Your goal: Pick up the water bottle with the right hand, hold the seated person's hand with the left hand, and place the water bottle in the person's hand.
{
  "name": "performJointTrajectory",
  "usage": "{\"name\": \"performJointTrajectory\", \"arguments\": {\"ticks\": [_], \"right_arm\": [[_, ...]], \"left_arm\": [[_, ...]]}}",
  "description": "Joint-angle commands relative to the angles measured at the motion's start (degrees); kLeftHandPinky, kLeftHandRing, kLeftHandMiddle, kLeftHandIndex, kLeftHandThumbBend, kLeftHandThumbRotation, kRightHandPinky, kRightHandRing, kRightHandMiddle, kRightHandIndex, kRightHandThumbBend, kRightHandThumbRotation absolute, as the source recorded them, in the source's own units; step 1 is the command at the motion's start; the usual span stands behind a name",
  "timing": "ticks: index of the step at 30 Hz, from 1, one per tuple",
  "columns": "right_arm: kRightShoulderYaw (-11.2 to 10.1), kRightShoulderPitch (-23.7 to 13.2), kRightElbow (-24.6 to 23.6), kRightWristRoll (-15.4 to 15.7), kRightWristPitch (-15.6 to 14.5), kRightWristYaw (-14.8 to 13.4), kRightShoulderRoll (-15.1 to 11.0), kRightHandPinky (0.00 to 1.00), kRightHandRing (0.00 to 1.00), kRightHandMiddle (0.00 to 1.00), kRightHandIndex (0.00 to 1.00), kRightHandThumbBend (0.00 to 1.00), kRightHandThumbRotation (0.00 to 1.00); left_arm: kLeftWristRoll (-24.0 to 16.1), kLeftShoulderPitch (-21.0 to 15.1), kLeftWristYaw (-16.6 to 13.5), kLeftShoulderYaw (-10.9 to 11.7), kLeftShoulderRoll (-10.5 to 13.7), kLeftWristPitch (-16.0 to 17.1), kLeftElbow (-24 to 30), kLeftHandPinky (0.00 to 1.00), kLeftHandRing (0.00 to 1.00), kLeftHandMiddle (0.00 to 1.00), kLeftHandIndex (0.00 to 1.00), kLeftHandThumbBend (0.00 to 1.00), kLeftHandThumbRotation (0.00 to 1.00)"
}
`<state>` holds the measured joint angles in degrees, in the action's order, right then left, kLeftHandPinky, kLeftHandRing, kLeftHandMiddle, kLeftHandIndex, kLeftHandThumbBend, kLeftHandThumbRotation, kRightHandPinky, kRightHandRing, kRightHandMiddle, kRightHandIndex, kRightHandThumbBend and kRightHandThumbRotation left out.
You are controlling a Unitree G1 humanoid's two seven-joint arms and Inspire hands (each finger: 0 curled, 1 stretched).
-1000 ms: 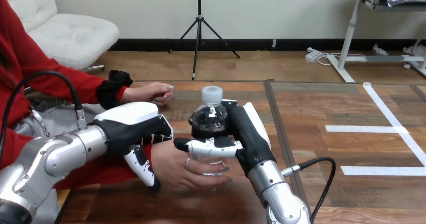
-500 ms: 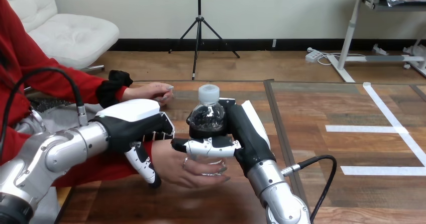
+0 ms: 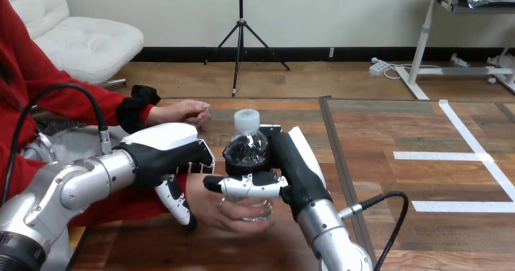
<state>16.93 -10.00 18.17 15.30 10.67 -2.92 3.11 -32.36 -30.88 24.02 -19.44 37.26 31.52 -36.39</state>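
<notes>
Water bottle (image 3: 246, 148): clear, white cap (image 3: 247, 118) on top, upright near the middle of the wooden table (image 3: 388, 131), off the surface.
Right hand (image 3: 293, 161): coming in from the near right, palm pressed to the bottle's right side, fingers wrapped round behind it, thumb (image 3: 243, 185) laid flat across the near face. Firm clasp at the bottle's shoulder and waist.
Bottle base: down in the person's hand (image 3: 209, 209), touching the palm.
Person's hand: palm sideways against the bottle, just left of and below the right hand, fingertips curling round the bottom of the bottle. Robot hand and person's hand both on the bottle here.
Left hand (image 3: 163, 144): reaching in from the near left, white back up, sitting over the person's wrist (image 3: 182, 183) at the end of the red sleeve.
Left hand fingers: curled down over the far side of the wrist, thumb (image 3: 177, 205) hooked down on the near side. Wrist gripped between them.
Gap between the robot hands: small, left fingers just beside the bottle, not touching it.
Person's other hand (image 3: 182, 110): resting on the far left of the table, well apart from the handover.
</notes>
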Motion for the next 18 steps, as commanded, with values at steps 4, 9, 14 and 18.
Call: {"name": "performJointTrajectory", "arguments": {"ticks": [4,9,14,18], "right_arm": [[4.8,0.2,-8.3,0.6,-0.2,0.1,5.1,0.29,0.33,0.38,0.39,0.87,0.0],[4.9,0.3,-8.4,0.2,-0.3,0.0,5.1,0.28,0.33,0.38,0.39,0.87,0.0],[4.4,-0.1,-6.9,-1.3,1.2,0.5,5.1,0.28,0.33,0.37,0.39,0.87,0.0],[4.1,-0.3,-6.6,-2.1,1.3,0.9,5.0,0.28,0.33,0.37,0.39,0.86,0.0]], "left_arm": [[-0.1,-10.0,-4.4,1.4,-2.7,0.3,-0.7,0.27,0.32,0.38,0.4,0.83,0.0],[-0.3,-10.3,-4.8,1.3,-3.0,0.3,-1.2,0.28,0.33,0.38,0.4,0.84,0.0],[-0.5,-10.5,-5.1,1.2,-3.1,0.3,-1.6,0.27,0.32,0.38,0.4,0.84,0.0],[-0.9,-10.5,-5.7,1.2,-3.1,0.8,-1.9,0.26,0.31,0.37,0.39,0.84,0.0]]}}
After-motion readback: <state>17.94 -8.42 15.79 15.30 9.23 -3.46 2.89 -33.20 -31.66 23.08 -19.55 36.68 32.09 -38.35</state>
